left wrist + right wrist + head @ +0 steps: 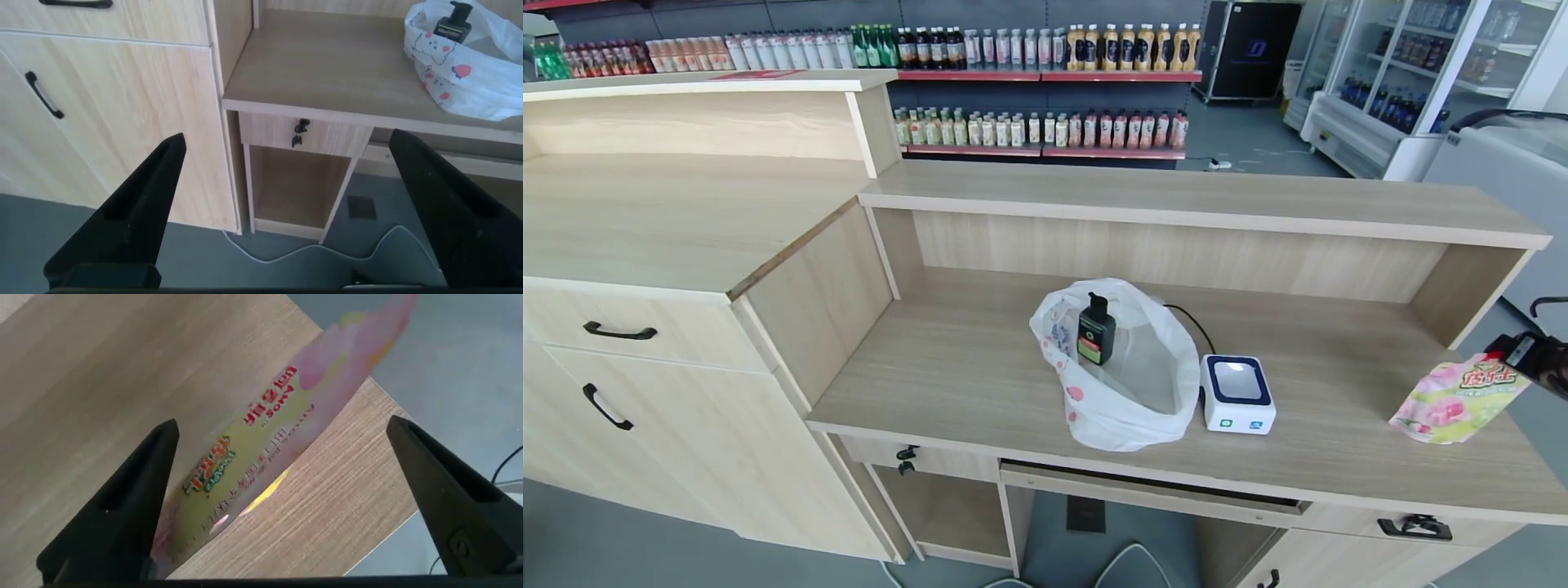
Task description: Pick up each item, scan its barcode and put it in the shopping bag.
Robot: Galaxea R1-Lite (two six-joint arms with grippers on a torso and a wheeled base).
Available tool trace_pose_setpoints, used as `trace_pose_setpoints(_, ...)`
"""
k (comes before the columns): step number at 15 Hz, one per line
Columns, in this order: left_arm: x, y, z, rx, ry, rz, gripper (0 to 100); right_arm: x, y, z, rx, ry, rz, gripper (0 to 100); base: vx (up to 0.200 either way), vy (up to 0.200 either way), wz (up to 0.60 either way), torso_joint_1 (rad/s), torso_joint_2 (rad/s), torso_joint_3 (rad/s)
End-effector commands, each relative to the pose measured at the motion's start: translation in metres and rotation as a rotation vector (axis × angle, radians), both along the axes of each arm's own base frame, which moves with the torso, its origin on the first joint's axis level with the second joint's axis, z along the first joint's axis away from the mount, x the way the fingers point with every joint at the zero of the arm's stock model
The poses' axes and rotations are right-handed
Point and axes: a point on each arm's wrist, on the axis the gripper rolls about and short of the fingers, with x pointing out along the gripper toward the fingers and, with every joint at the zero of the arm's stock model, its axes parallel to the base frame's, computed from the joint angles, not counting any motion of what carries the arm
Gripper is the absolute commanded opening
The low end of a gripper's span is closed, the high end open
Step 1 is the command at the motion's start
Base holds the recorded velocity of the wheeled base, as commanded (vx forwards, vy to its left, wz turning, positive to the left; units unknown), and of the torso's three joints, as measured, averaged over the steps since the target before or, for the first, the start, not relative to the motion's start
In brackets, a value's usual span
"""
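A pink-and-green flowered pouch (1454,402) tilts at the right gripper (1521,358), which is open and not gripping it.

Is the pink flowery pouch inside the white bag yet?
No, the pouch is at the right end of the counter, far from the shopping bag.

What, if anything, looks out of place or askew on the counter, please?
Nothing is spilled or damaged. Only the pouch stands out: it is tilted at the right end of the counter, close to the edge, by the right gripper. The bottle stands upright in the bag.
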Motion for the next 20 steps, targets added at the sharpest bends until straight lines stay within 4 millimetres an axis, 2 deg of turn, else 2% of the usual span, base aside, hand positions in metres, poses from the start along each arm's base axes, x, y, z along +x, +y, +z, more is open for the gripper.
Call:
trace_pose_setpoints(1, 0.0, 0.0, 0.0, 0.0, 0.0, 0.001, 100, 0.009, 0.004, -0.017, 0.015, 0.037, 0.026, 100, 0.0, 0.0, 0.0, 0.0, 0.0, 0.0)
trace_pose_setpoints(5, 0.0, 0.0, 0.0, 0.0, 0.0, 0.001, 100, 0.018, 0.009, -0.044, 0.025, 0.108, 0.065, 100, 0.0, 0.0, 0.0, 0.0, 0.0, 0.0)
trace_pose_setpoints(9, 0.0, 0.0, 0.0, 0.0, 0.0, 0.001, 100, 0.025, 0.014, -0.054, -0.001, 0.091, 0.09, 100, 0.0, 0.0, 0.0, 0.0, 0.0, 0.0)
trace_pose_setpoints(10, 0.0, 0.0, 0.0, 0.0, 0.0, 0.001, 100, 0.025, 0.014, -0.056, -0.024, 0.113, 0.109, 0, 0.0, 0.0, 0.0, 0.0, 0.0, 0.0)
trace_pose_setpoints(13, 0.0, 0.0, 0.0, 0.0, 0.0, 0.001, 100, 0.016, 0.018, -0.066, -0.105, 0.229, 0.172, 0, 0.0, 0.0, 0.0, 0.0, 0.0, 0.0)
trace_pose_setpoints(17, 0.0, 0.0, 0.0, 0.0, 0.0, 0.001, 100, 0.007, 0.024, -0.078, -0.192, 0.266, 0.23, 0, 0.0, 0.0, 0.0, 0.0, 0.0, 0.0)
trace_pose_setpoints(20, 0.0, 0.0, 0.0, 0.0, 0.0, 0.001, 100, 0.005, 0.029, -0.073, -0.287, 0.249, 0.269, 0, 0.0, 0.0, 0.0, 0.0, 0.0, 0.0)
